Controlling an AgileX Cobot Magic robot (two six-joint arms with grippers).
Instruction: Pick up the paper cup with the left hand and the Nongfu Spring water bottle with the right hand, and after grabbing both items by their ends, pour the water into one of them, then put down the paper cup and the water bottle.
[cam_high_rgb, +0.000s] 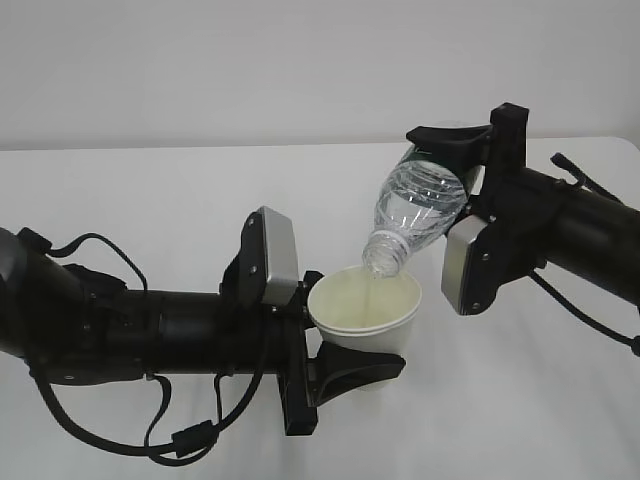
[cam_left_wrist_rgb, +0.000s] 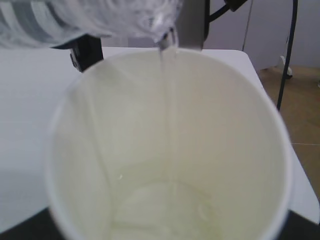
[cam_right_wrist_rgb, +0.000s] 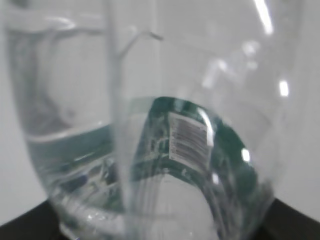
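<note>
White tabletop (cam_high_rgb: 150, 200) spans the exterior view; its far edge runs across the upper part of that view. Nothing handled rests on it; both items are held above its middle.

Left hand (cam_high_rgb: 150, 325) reaches in from the near left edge, silver-grey plate facing up and right, black cables looping beneath. Its end effector (cam_high_rgb: 345, 365) is closed around the lower body of the paper cup (cam_high_rgb: 365, 305), which stands upright, mouth up. Fingers are seen only in the exterior view; in the left wrist view just a dark strip shows at the bottom corners.

Right hand (cam_high_rgb: 560, 225) comes in from the right edge. Its end effector (cam_high_rgb: 455, 150) grips the Nongfu Spring water bottle (cam_high_rgb: 418, 205) at the base end, the bottle tilted neck-down to the left, open mouth just above the cup rim on its far right side.

Water (cam_left_wrist_rgb: 169, 100): the exterior view shows only a faint thread from neck to cup. The left wrist view looks at a slant into the cup (cam_left_wrist_rgb: 165, 150) and shows the thin stream along the cream inner wall and a shallow pool at the bottom.

The right wrist view is filled by the bottle (cam_right_wrist_rgb: 150, 125) close up: green label band with a barcode panel, and water lying against the lower wall. The end effector itself shows only as dark tips at the bottom corners there.
</note>
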